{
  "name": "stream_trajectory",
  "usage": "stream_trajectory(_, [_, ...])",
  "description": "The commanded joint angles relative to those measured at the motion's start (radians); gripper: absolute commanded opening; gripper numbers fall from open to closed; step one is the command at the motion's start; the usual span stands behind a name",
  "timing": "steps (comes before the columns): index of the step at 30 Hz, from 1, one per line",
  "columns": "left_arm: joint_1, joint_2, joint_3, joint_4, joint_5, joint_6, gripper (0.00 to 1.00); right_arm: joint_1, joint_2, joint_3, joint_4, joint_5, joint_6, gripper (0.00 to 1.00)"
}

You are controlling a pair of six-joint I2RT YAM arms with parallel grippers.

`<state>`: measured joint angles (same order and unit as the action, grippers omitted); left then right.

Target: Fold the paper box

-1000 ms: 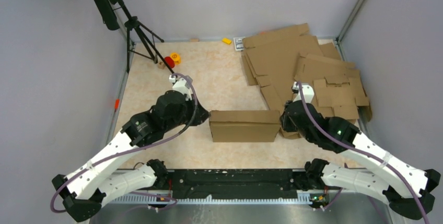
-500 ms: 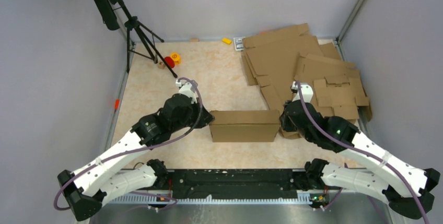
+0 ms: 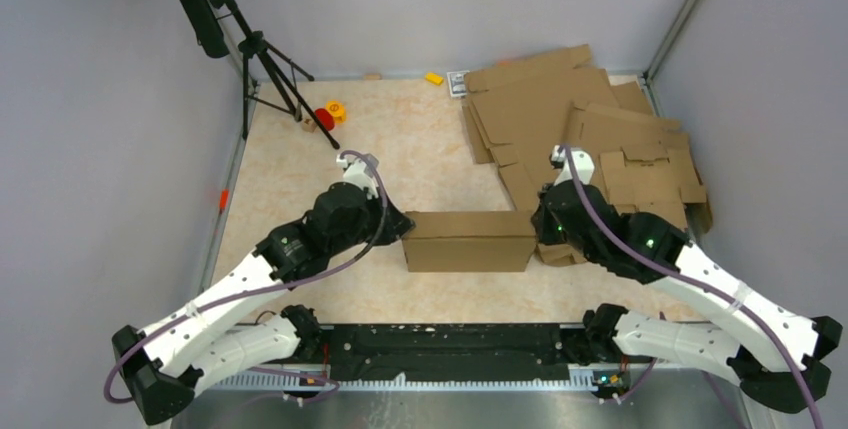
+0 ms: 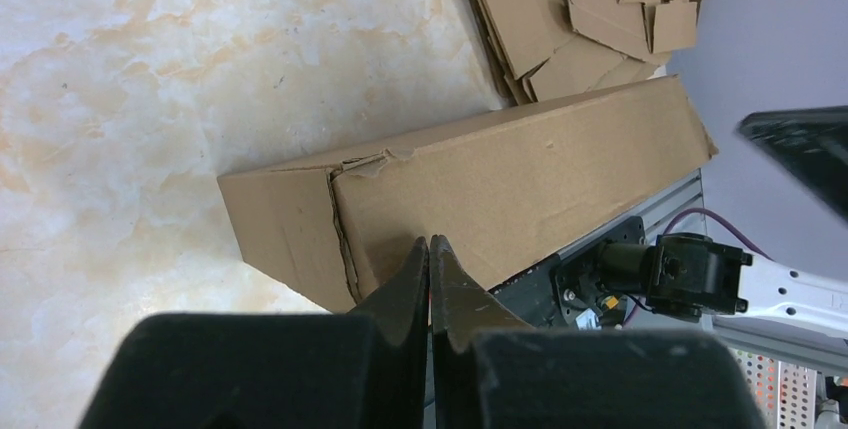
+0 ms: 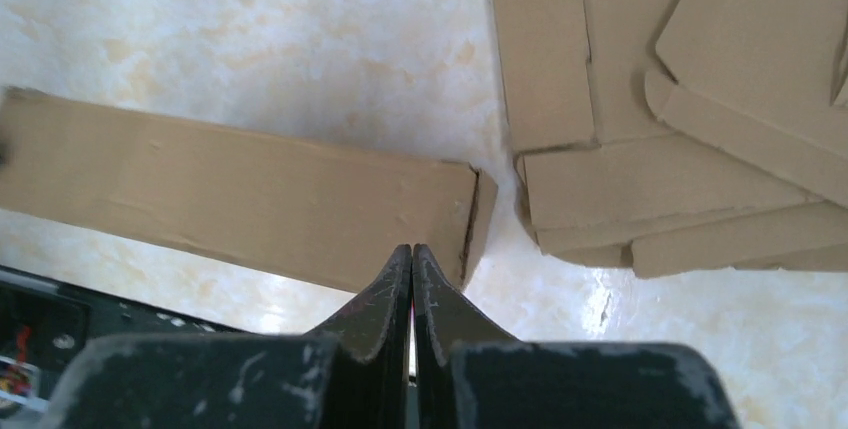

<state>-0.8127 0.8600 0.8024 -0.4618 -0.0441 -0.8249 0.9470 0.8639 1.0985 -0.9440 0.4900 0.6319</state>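
Observation:
The paper box [image 3: 468, 240] stands folded into a long closed brown block near the table's front middle. It also shows in the left wrist view [image 4: 500, 179] and the right wrist view [image 5: 240, 199]. My left gripper [image 3: 403, 226] is shut with nothing between its fingers, its tips [image 4: 430, 245] at the box's left end, just above its top face. My right gripper [image 3: 538, 232] is shut and empty too, its tips [image 5: 412, 251] over the box's top face close to its right end. Whether either gripper touches the cardboard I cannot tell.
A heap of flat brown cardboard blanks [image 3: 590, 139] covers the back right of the table, reaching almost to the box's right end [image 5: 640, 189]. A black tripod [image 3: 255, 59], a red and orange toy [image 3: 328, 114] and a yellow block [image 3: 434, 78] stand at the back.
Both grippers have closed from slightly open. The left arm has moved right, toward the box's left end; the right arm has shifted slightly back and left. The box has stayed put.

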Motion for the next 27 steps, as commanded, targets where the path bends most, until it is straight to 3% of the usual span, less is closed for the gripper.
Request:
stream_trajectory(1, [0.0,0.016,0.027,-0.098,-0.008,0.023,0.0,0.007,-0.026,-0.145,0.02,-0.072,0.045,0.0])
stream_trajectory(5, [0.0,0.013,0.105,-0.129,-0.034,0.052,0.0,0.006,-0.033,-0.213,0.039,-0.071,0.072,0.0])
stream_trajectory(10, [0.0,0.026,0.17,-0.164,-0.033,0.07,0.0,0.007,-0.018,-0.162,0.025,-0.051,0.053,0.0])
stream_trajectory(19, [0.0,0.017,-0.054,-0.069,0.016,0.008,0.0,0.007,0.028,-0.016,-0.021,0.003,0.0,0.0])
stream_trajectory(23, [0.0,0.007,-0.094,-0.07,-0.006,-0.001,0.0,0.006,0.045,0.1,-0.056,0.039,-0.029,0.0])
stream_trajectory(27, [0.0,-0.005,-0.074,-0.079,-0.025,0.009,0.0,0.006,0.042,0.073,-0.057,0.051,-0.031,0.0])
